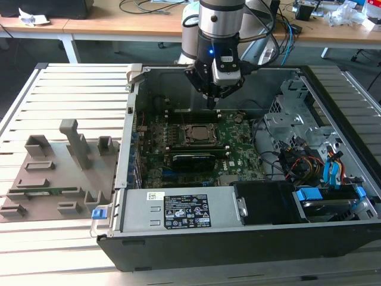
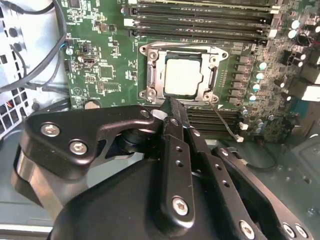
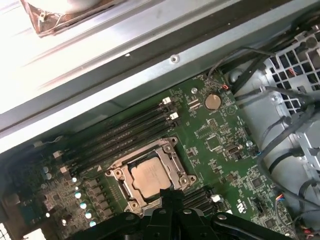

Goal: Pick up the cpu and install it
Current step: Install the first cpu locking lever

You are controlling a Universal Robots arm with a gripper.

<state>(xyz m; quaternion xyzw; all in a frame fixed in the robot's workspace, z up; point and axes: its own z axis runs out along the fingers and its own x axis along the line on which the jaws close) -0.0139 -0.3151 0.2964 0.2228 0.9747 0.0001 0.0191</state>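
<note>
**Cpu**: a small flat square with a dull silvery metal top and a thin pale rim. It is laid flat inside the socket frame, a squarish bracket of bright stamped metal with screw heads at its corners. In the exterior view it is placed close to the frame's centre.

**Gripper**: black matt metal links, pinned with silver screws. The fingers are pressed together into one narrow tip, and nothing is held between them. In both wrist views the tip is seen at the socket frame's edge, beside the cpu and not over it. Contact with the frame cannot be told.

**Motherboard**: a green matt board studded with small components. A round silver coin cell is set on it.

**Edges around the socket:** long dark memory slots run along two opposite sides. A long black card lies just below the socket in the exterior view. Grey sheet-steel case walls stand at the back, and black cables and a perforated metal cage crowd the exterior view's right. The case is open above the socket.

**Surroundings:** a ribbed pale metal table. A grey moulded fixture with upright tabs sits at the exterior view's left, well apart from the gripper.
</note>
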